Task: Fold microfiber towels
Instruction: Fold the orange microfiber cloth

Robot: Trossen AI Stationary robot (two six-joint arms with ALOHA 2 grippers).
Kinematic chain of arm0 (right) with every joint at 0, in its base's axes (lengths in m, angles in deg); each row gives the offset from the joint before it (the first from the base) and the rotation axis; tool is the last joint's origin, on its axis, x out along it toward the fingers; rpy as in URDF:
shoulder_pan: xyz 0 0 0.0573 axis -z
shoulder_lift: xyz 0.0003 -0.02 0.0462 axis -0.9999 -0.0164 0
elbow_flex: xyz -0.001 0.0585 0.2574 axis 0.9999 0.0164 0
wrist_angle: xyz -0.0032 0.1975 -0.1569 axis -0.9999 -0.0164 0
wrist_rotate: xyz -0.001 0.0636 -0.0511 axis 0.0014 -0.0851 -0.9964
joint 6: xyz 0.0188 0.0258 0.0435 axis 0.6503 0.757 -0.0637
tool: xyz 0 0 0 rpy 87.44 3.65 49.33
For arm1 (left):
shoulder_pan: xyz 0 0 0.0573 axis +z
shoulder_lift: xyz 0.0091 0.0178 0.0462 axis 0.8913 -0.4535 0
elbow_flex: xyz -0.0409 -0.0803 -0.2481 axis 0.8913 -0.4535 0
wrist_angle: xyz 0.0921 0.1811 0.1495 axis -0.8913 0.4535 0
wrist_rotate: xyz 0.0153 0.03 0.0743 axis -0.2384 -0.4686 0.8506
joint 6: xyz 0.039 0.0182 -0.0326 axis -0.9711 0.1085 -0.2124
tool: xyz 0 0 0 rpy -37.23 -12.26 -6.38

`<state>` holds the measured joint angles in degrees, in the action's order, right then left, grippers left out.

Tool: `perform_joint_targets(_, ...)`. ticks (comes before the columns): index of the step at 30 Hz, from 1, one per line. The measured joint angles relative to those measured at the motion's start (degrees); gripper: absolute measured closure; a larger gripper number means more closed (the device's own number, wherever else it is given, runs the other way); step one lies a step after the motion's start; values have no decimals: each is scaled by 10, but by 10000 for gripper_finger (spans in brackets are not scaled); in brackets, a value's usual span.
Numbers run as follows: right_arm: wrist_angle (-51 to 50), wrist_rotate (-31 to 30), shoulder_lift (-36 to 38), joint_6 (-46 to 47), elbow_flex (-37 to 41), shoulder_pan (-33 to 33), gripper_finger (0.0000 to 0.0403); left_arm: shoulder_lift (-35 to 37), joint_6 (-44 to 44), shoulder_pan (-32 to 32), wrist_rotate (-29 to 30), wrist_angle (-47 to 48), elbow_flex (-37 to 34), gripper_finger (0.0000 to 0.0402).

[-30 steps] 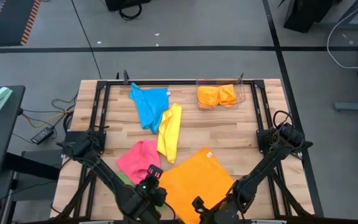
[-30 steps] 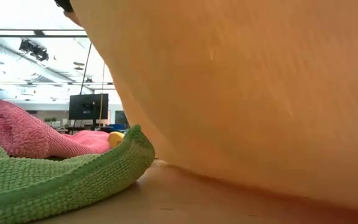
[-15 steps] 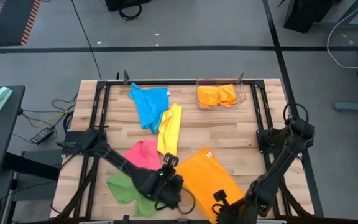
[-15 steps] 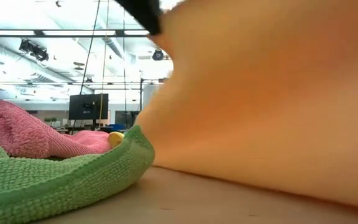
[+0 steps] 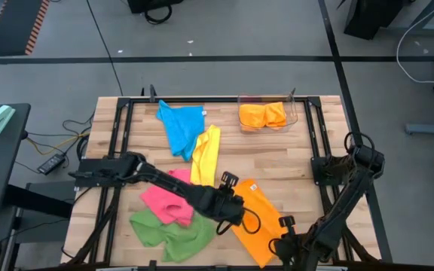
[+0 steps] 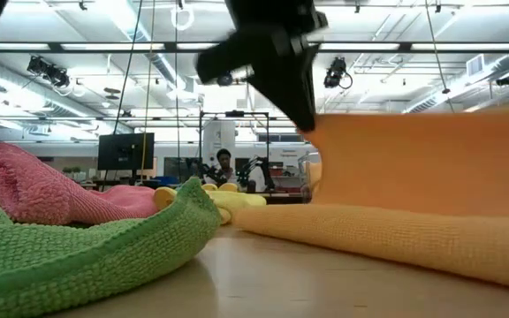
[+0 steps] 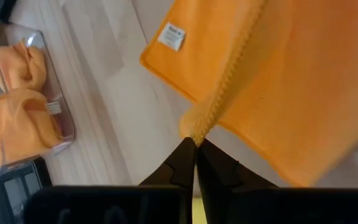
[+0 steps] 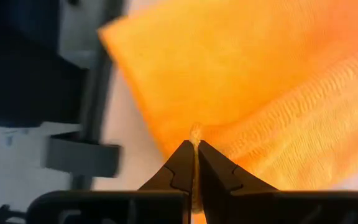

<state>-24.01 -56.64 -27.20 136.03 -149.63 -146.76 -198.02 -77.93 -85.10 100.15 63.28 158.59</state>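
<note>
Orange towel [image 5: 256, 220] pinched by both grippers — left gripper [image 5: 236, 205], right gripper [image 5: 283, 241]; green towel [image 5: 168, 233] beside.

Two dark jointed arms with black cables looping alongside; left gripper [image 7: 194, 149] fingers are black, tapered wedges

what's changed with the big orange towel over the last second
Both tools, left tool and right tool, shut on the large orange microfiber towel, carried its near edge toward the table's far side, folding it narrower. The green cloth became uncovered. The other cloths stayed put.
</note>
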Motion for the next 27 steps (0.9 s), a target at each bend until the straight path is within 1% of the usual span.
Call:
perform_joint_targets(3,1,0,0,28,34,1,380,-13,-4,15,-3,-11,0,380)
perform_joint_targets(7,1,5,0,53,55,2,380,-21,-5,32,-11,-36,0,393)
perform_joint_targets(10,3,12,0,64,58,1,380,-27,-19,43,-34,-59,0,392)
perform_joint_targets(12,4,14,0,66,58,-3,380,-34,-31,50,-47,-90,0,384)
perform_joint_targets(14,5,14,0,66,58,-6,380,-39,-36,54,-51,-88,0,375)
perform_joint_targets(16,4,15,0,68,58,-11,380,-47,-37,60,-50,-109,0,371)
perform_joint_targets(17,3,15,0,70,58,-14,380,-48,-40,62,-51,-102,0,371)
perform_joint_targets(20,8,15,0,76,63,-22,380,-59,-49,69,-49,-128,1,377)
perform_joint_targets(22,14,15,0,76,73,-25,380,-62,-51,73,-55,-122,-1,385)
perform_joint_targets(24,19,16,-1,79,85,-25,380,-74,-51,76,-60,-148,1,390)
perform_joint_targets(26,23,26,-1,89,94,-25,378,-78,-52,78,-63,-138,-1,391)
perform_joint_targets(27,24,29,-1,96,98,-25,376,-82,-52,79,-62,-153,-1,390)
